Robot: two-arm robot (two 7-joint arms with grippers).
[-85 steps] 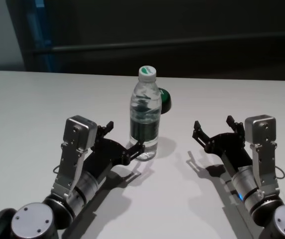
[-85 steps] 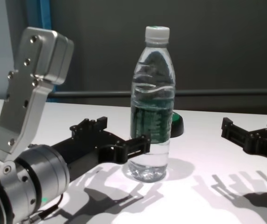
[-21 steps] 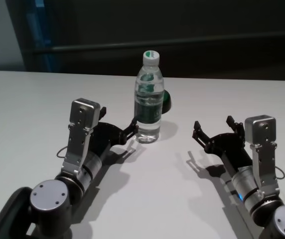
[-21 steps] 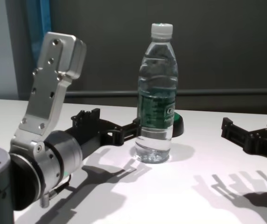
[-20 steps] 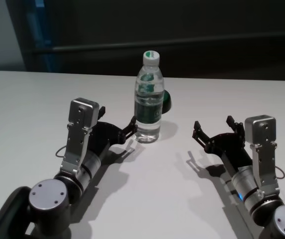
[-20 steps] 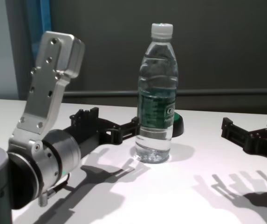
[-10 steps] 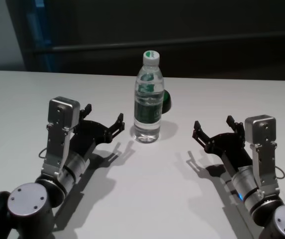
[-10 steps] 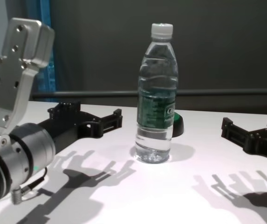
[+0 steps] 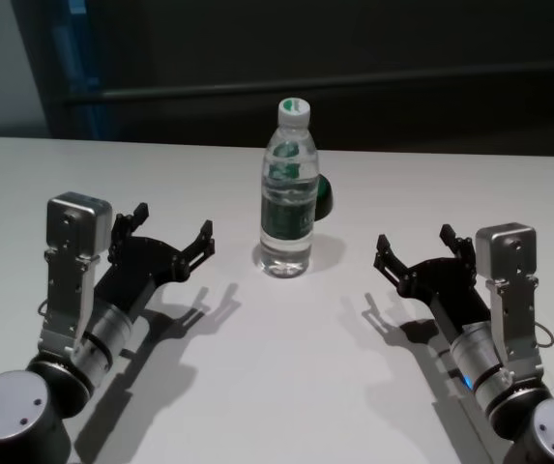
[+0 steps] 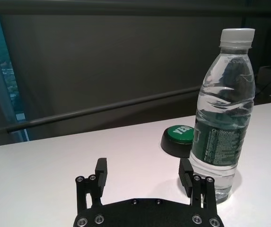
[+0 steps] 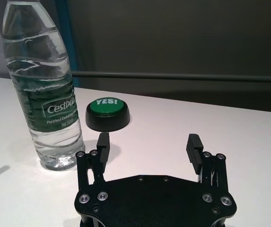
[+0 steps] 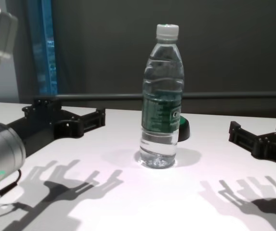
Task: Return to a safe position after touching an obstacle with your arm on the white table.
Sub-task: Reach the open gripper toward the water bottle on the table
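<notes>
Bottle (image 9: 287,188) stands upright, frame centre; both wrist views read its green "Cestbon" label. Left gripper (image 9: 170,240) and right gripper (image 9: 425,253) both spread wide, empty.

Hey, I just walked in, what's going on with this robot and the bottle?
Nothing is being held. The water bottle stands upright on the white table, with a green button just behind it. The left gripper hovers open off to the bottle's left, with a clear gap between them. The right gripper hovers open on the other side, also apart from it.
</notes>
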